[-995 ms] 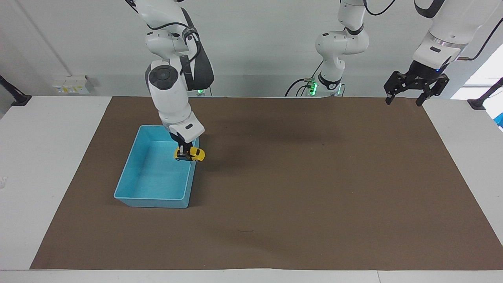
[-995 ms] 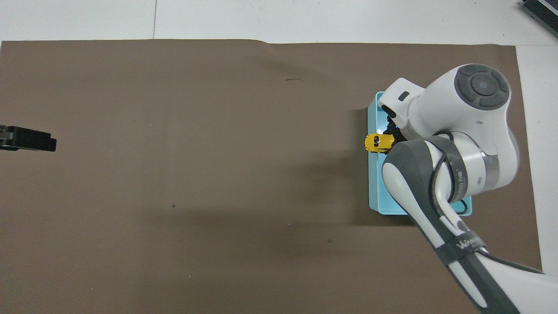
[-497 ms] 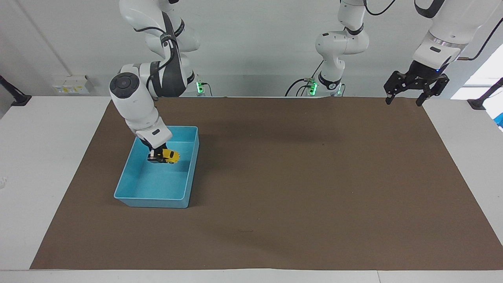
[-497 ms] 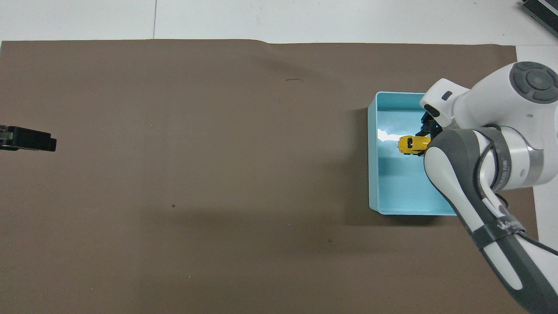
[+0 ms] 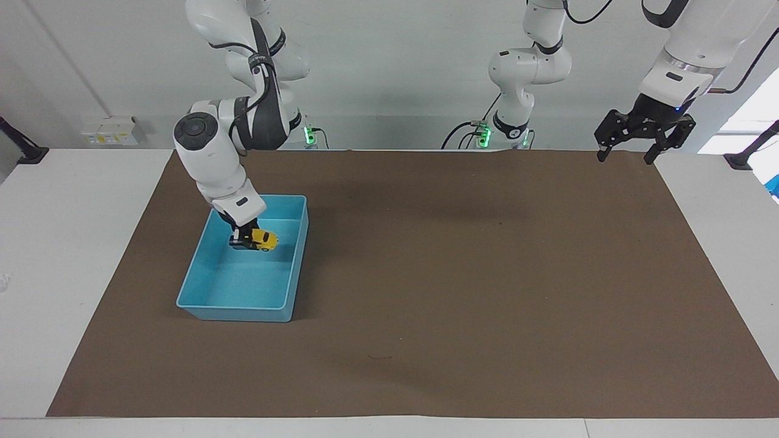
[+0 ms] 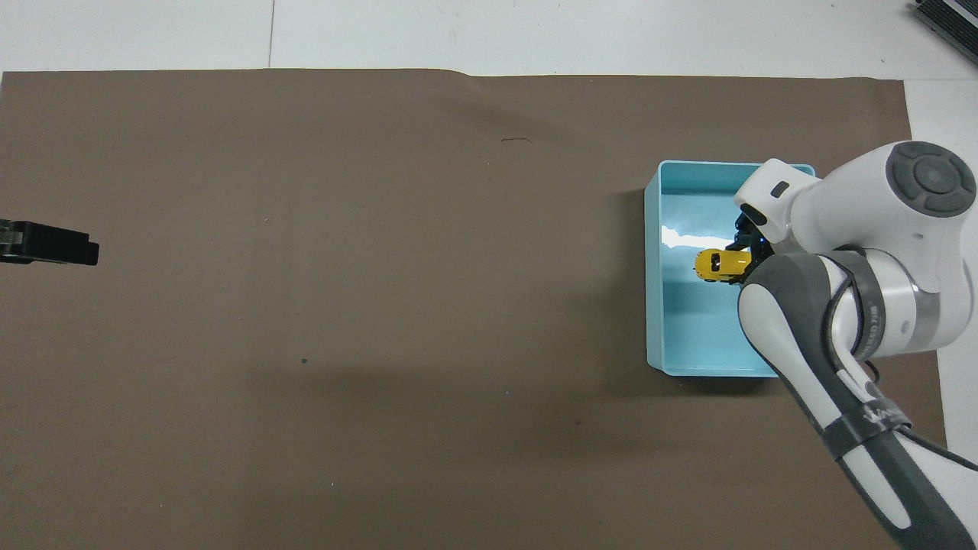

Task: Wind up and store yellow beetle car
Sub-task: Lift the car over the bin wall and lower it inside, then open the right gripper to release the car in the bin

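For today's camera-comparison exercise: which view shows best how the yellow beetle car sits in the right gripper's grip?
The facing view. There the yellow beetle car shows side-on, clamped in the shut right gripper, held up above the light-blue bin's floor. In the overhead view the car's roof is plain, but the arm hides most of the gripper, and height above the bin floor cannot be read.

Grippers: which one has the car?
The right gripper, shut on the yellow car over the blue bin. The left gripper hangs open and empty, waiting.
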Controlling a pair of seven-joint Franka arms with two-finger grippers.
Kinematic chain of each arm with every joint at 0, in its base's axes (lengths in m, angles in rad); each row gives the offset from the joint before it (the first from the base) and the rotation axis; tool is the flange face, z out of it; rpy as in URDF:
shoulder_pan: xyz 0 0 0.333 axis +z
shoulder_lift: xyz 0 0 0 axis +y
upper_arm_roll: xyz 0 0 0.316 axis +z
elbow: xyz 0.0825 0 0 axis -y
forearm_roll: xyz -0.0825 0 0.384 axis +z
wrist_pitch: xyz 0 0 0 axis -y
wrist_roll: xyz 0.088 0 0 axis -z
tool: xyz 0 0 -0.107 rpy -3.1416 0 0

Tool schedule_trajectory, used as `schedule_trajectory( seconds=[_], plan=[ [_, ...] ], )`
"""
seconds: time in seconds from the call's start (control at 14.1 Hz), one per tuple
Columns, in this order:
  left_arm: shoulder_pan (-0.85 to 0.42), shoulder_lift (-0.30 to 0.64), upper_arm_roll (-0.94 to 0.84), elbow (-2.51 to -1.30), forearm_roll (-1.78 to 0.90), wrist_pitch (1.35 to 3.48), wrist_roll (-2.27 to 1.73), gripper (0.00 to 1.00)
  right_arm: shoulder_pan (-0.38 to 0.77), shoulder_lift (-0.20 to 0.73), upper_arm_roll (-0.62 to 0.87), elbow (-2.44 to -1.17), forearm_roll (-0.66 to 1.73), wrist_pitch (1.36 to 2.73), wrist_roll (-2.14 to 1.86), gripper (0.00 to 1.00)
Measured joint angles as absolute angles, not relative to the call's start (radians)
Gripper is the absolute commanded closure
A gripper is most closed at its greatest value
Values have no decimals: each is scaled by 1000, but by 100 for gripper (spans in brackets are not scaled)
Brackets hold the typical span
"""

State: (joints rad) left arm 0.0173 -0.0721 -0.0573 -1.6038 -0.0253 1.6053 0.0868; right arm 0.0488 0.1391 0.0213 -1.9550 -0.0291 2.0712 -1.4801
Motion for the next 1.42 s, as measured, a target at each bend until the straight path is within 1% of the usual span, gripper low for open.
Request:
schedule_trajectory(
  seconds=[0.36,0.5,0.78,1.14,1.21,1.28,1.35,1.42],
  plan=[
    [17,-72,-57,-1604,-25,1605,87,0,37,140,18,-2071,-29,2212,-1481,100],
    [17,-72,-57,-1604,-25,1605,87,0,29,143,18,-2099,-29,2248,-1483,100],
    [17,-72,-57,-1604,-25,1605,87,0,19,162,18,-2132,-29,2299,-1496,100],
    [17,-72,-57,-1604,-25,1605,87,0,15,181,18,-2144,-29,2325,-1522,100],
    [17,-72,-57,-1604,-25,1605,87,0,15,182,18,-2145,-29,2326,-1523,75],
    [17,-72,-57,-1604,-25,1605,87,0,15,182,18,-2145,-29,2326,-1523,29],
    [17,-72,-57,-1604,-25,1605,87,0,15,182,18,-2145,-29,2327,-1523,0],
    [17,-72,-57,-1604,-25,1605,87,0,15,182,18,-2145,-29,2327,-1523,0]
  ],
)
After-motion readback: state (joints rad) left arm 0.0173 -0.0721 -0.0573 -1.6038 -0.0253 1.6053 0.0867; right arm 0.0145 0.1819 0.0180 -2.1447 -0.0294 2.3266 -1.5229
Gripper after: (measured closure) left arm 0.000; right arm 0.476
